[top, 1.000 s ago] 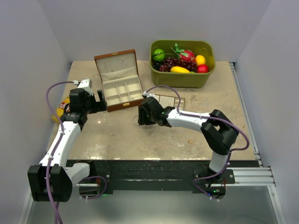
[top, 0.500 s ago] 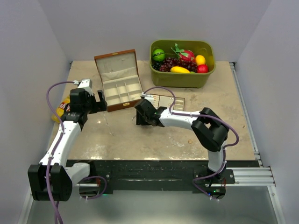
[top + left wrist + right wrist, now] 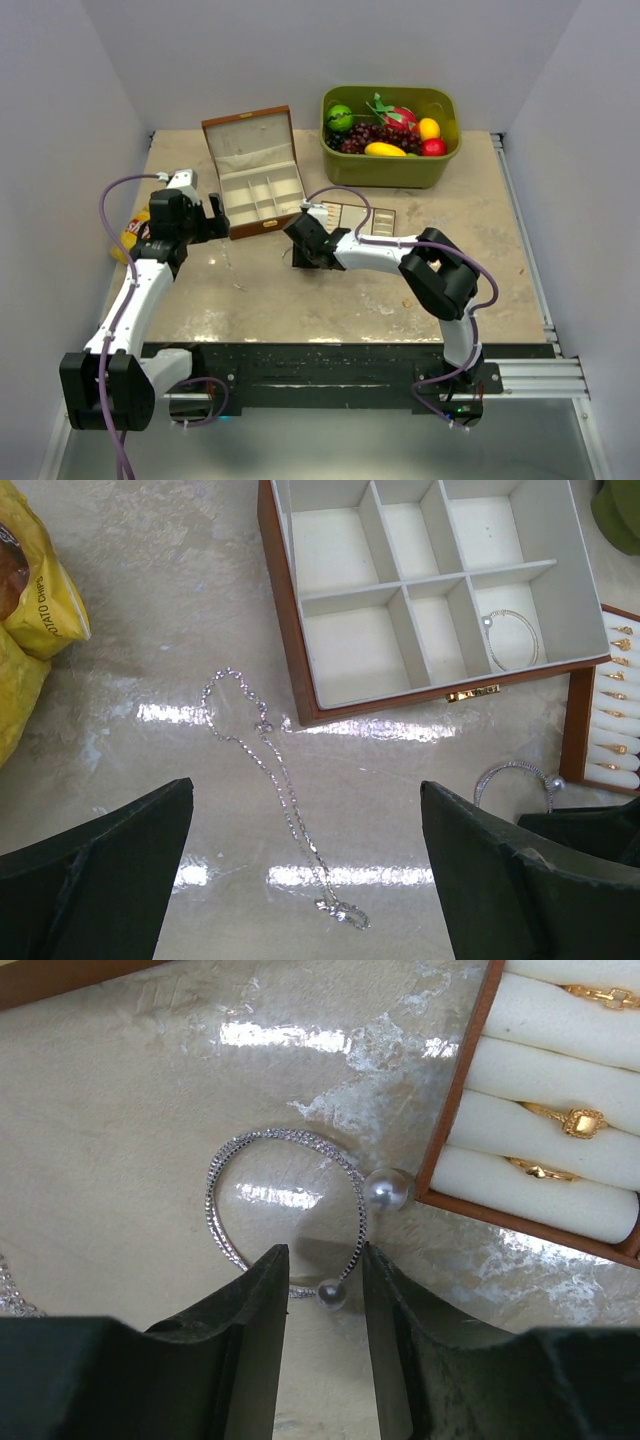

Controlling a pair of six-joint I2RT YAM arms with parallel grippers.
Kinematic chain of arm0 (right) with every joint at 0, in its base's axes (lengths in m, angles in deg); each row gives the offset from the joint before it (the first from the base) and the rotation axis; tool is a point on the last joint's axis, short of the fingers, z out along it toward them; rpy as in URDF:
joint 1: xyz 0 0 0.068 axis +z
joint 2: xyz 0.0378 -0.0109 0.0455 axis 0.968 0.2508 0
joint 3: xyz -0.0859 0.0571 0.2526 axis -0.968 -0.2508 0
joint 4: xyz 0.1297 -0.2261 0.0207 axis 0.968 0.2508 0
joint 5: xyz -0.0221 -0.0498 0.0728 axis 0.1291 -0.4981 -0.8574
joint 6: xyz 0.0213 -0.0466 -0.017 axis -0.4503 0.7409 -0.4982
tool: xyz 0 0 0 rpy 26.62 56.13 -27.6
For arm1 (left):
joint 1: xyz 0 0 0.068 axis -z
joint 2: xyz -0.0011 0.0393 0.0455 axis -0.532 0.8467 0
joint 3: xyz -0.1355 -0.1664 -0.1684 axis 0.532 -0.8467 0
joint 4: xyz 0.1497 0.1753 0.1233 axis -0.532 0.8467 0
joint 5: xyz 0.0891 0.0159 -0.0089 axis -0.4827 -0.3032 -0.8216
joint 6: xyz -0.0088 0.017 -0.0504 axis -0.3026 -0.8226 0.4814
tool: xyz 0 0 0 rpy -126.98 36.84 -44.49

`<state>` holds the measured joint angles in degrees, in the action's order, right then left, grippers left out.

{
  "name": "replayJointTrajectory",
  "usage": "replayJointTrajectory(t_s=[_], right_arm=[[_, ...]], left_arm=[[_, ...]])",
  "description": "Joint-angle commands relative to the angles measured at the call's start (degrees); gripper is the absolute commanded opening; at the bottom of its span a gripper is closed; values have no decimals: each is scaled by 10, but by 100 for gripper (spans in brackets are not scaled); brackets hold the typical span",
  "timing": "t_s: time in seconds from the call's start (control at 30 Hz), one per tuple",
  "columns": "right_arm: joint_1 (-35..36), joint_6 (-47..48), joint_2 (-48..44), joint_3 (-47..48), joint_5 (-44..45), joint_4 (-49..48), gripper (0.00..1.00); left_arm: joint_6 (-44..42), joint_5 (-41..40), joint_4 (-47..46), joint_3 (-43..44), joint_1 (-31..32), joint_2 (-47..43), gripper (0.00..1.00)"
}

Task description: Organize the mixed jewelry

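Note:
A silvery wire bracelet with two pearl ends [image 3: 215,1195] lies on the table beside the brown-edged ring tray [image 3: 455,1100]. My right gripper [image 3: 322,1265] is low over it and narrowly open, its fingers astride the small pearl end. It shows in the top view [image 3: 300,256] just in front of the box. A second bracelet [image 3: 513,640] lies in a compartment of the wooden box [image 3: 283,600]. A fine chain [image 3: 275,775] lies on the table. My left gripper [image 3: 306,815] is wide open above the chain and holds nothing; it also shows in the top view [image 3: 215,222].
A green bin of toy fruit [image 3: 390,170] stands at the back. A yellow snack bag [image 3: 30,610] lies at the left table edge. The tray [image 3: 365,218] holds several gold rings. The open box [image 3: 262,190] sits between the arms.
My right gripper has slid a little left toward the box front, with its elbow folding inward. The left arm has not moved.

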<state>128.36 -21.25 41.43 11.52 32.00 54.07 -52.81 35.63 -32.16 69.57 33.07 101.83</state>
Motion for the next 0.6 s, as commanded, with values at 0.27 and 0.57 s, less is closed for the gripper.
replayJointTrajectory(t_s=[0.27, 0.57], right_arm=[[6, 2, -15, 0, 21, 6, 22], [8, 24, -54, -19, 15, -4, 17]], left_arm=[[7, 14, -17, 15, 0, 0, 100], [7, 16, -16, 15, 0, -2, 100]])
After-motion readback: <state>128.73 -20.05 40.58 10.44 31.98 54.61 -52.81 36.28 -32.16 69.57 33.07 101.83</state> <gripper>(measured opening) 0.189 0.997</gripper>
